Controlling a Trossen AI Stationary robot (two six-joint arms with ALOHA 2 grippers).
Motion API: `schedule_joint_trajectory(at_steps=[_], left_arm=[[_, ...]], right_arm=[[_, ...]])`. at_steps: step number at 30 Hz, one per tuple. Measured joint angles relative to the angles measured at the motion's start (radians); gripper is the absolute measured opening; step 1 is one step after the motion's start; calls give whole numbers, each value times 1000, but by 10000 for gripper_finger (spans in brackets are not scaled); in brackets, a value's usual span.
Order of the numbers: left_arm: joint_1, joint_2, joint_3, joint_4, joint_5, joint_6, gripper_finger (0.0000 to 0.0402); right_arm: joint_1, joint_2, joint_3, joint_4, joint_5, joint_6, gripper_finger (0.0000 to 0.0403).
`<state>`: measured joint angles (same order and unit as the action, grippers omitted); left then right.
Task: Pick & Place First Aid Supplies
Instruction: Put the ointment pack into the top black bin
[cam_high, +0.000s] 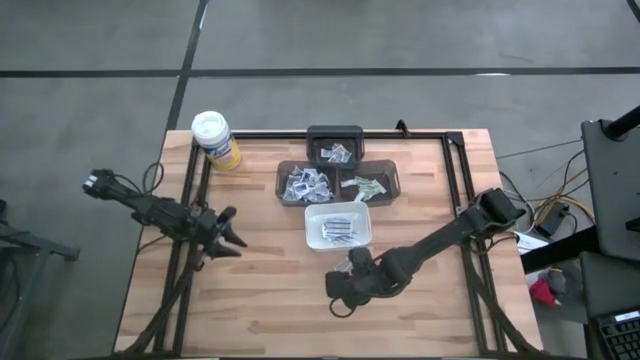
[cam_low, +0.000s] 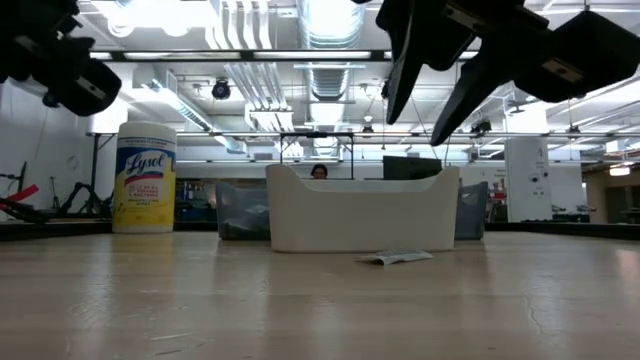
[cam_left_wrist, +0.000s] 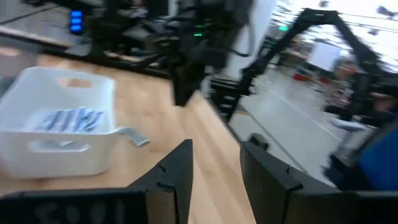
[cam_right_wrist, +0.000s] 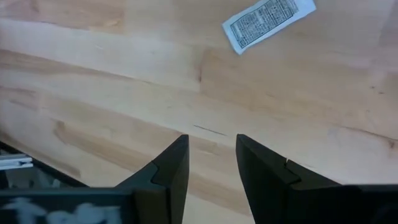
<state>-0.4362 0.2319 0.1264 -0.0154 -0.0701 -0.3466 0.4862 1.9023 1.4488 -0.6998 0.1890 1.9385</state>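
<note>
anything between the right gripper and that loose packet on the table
Nothing visible. The right gripper hangs open above bare wood, and the loose packet lies flat ahead of it, beside the white tray, with only table between.

arms: my two, each with a gripper, left (cam_high: 232, 232) and right (cam_high: 340, 297) | trays: one white (cam_high: 337, 226), three dark (cam_high: 336, 171) | yellow canister (cam_high: 215, 140): one | loose packet (cam_right_wrist: 268, 23) ahead of my right fingertips: one | packets in trays: too many to count

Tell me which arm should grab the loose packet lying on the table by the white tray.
Right. The right gripper hovers open just short of the packet, near the white tray. The left gripper sits farther off.
</note>
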Motion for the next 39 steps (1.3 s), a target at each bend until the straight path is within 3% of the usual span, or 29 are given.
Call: schedule_joint_trajectory(at_steps=[4, 9, 20, 39], left_arm=[[0, -38, -2, -3, 71, 35, 126], [0, -89, -2, -28, 73, 59, 126], [0, -149, -2, -57, 157, 99, 126], [0, -151, -2, -76, 215, 109, 126]], right_arm=[[0, 23, 0, 12, -3, 15, 136], [0, 48, 0, 49, -3, 87, 133], [-3, 51, 0, 65, -2, 354, 121], [-90, 51, 0, 84, -15, 362, 117]])
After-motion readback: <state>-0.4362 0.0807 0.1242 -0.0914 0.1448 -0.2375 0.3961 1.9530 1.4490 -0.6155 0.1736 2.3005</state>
